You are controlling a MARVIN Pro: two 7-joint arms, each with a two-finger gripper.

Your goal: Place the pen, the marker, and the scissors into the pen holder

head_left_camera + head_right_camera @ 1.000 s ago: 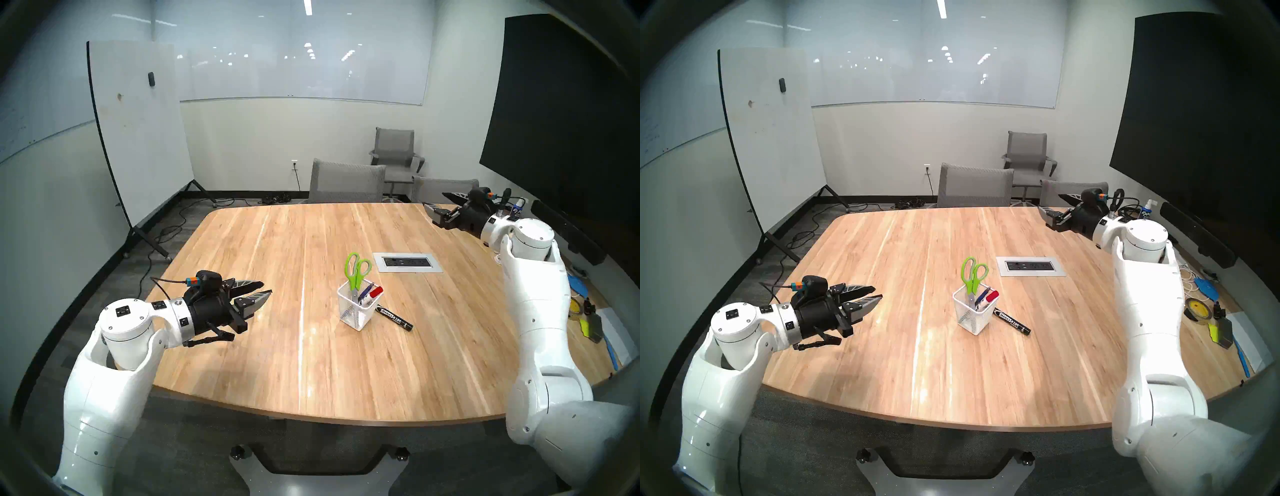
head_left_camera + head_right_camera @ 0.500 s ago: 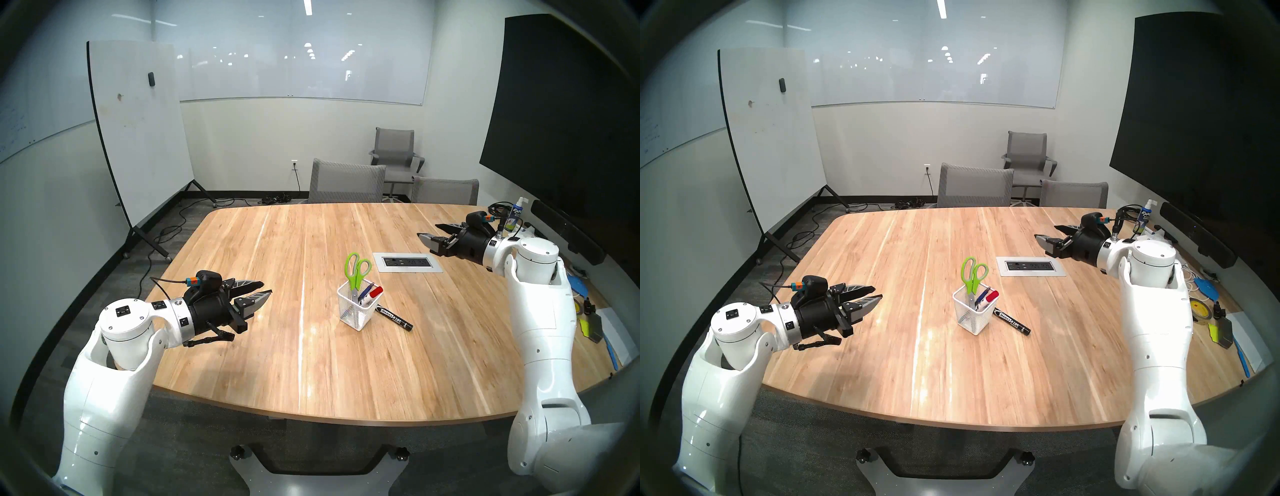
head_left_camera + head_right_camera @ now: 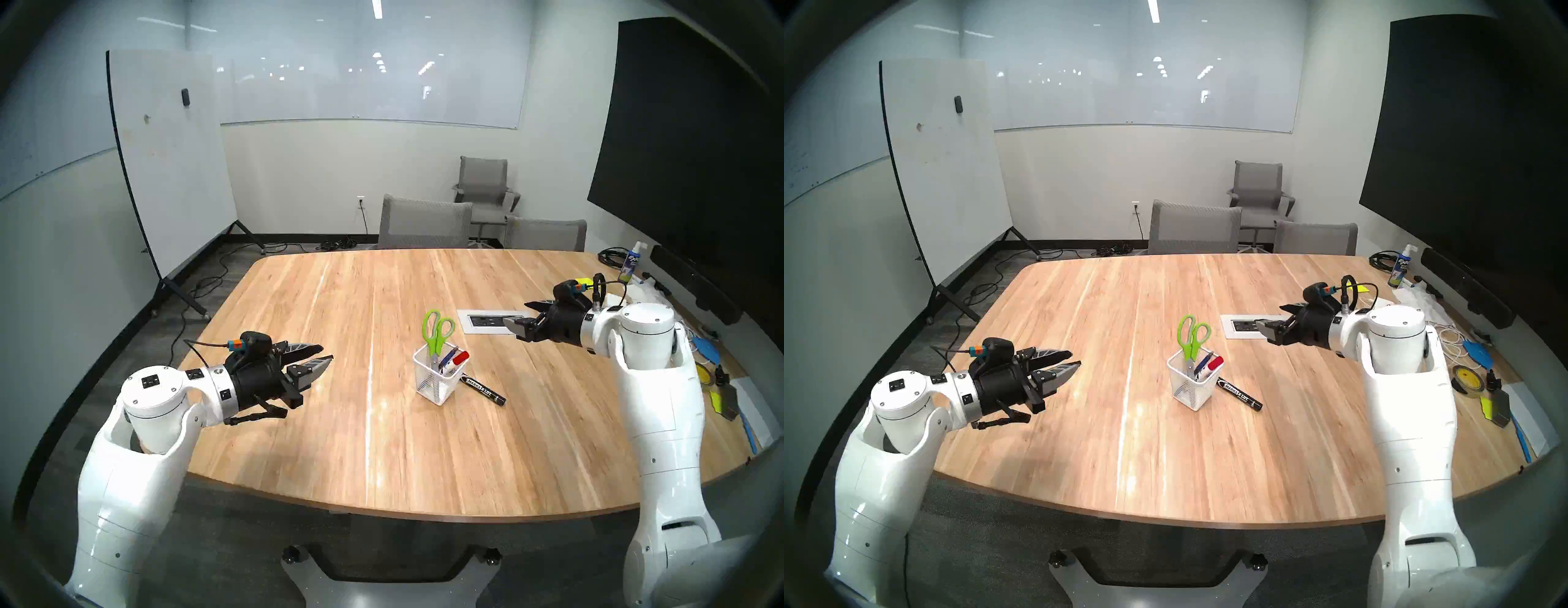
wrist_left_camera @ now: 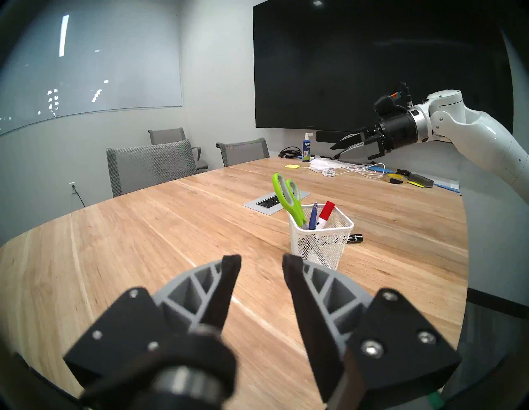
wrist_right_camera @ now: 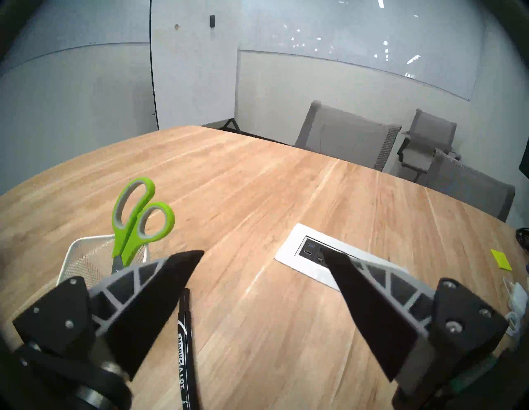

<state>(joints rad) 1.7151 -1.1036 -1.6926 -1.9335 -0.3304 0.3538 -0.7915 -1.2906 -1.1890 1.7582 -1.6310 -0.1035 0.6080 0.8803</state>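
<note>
Standing in the white mesh pen holder are the green scissors, blue-capped pen and red-capped marker; 1 black marker is lying just beside it. Right gripper is hovering nearby, fingers spread, empty. Left gripper is hanging well apart, fingers slightly parted. Task isn't done yet; reaching for the black marker next.
</note>
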